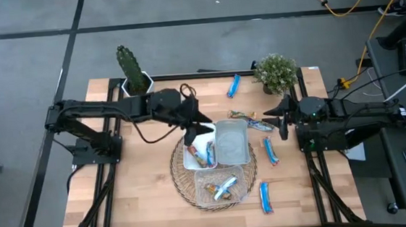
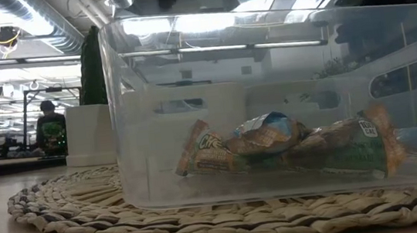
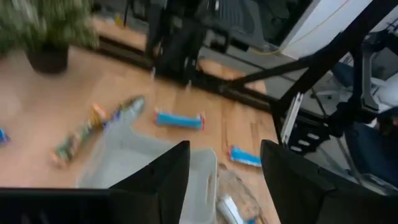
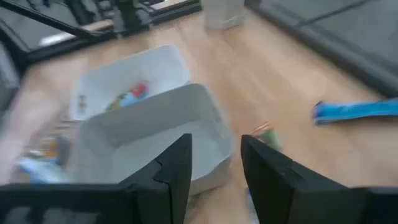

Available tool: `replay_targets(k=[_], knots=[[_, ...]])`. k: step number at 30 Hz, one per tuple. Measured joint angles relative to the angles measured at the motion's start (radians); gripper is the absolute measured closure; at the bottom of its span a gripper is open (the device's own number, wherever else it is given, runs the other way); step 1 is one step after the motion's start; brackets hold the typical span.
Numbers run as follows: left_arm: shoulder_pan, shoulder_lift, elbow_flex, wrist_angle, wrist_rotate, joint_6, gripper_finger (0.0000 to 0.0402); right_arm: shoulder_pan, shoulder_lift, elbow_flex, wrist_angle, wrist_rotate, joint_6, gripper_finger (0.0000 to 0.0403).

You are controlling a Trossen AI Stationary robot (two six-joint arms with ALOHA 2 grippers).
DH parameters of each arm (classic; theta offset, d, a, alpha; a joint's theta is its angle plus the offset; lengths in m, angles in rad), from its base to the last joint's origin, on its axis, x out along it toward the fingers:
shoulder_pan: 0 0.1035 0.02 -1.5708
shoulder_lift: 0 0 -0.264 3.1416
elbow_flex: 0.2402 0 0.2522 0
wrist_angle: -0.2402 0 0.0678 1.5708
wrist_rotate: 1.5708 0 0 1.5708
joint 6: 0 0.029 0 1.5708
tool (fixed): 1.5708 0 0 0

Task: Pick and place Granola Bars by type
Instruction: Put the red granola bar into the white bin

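The left tool (image 1: pixel 193 129) is hanging over the middle of the counter (image 1: pixel 137 198), above the white tray (image 1: pixel 192 156), its fingers (image 3: pixel 163 180) standing apart with nothing between them. The right tool (image 1: pixel 284 114) is hovering nearer the counter's right edge, beside the flowering plant (image 1: pixel 275 71) — its fingers (image 4: pixel 174 168) are likewise apart and empty. Three trays are sitting on a round woven mat (image 1: pixel 183 184) at the centre: the white tray is holding two bars, the grey tray (image 1: pixel 232 142) is lying next to it, and the clear tray (image 1: pixel 218 186) toward the near edge is carrying brownish bars (image 2: pixel 289 147) and a blue one. The remaining Granola Bars are lying loose on the counter — one blue bar (image 1: pixel 233 86) near the far edge, a brownish-silver pair (image 1: pixel 251 120) just beyond the grey tray, one blue-and-red bar (image 1: pixel 270 151) between the mat and the right edge, and another blue bar (image 1: pixel 265 197) close to the near edge. A cactus (image 1: pixel 131 70) in a white pot is standing at the far left corner.
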Motion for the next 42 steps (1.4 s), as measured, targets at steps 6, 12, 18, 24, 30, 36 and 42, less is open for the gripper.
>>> replay_targets(k=[6,12,18,24,30,36,42], knots=[[-0.001,-0.001,0.120,-0.131,-0.085,0.108,0.0226,0.017,0.011,0.000,-0.004,-0.208,0.221,0.0262],[0.000,-0.022,0.137,-0.247,-0.153,0.150,0.0228,0.117,0.070,0.000,-0.040,-0.201,0.511,0.0262],[0.000,-0.024,0.136,-0.362,-0.186,0.197,0.0229,0.263,0.184,0.002,-0.053,-0.107,0.754,0.0264],[0.027,-0.024,0.136,-0.403,-0.215,0.265,0.0229,0.387,0.356,0.160,-0.377,-0.076,1.060,0.0296],[0.070,-0.024,0.136,-0.402,-0.270,0.323,0.0229,0.472,0.532,0.322,-0.668,-0.075,1.235,0.0339],[0.118,-0.024,0.136,-0.401,-0.271,0.396,0.0229,0.516,0.641,0.301,-0.551,-0.085,1.278,0.0345],[0.165,-0.024,0.135,-0.401,-0.219,0.413,0.0229,0.517,0.728,0.264,-0.456,-0.103,1.281,0.0264]])
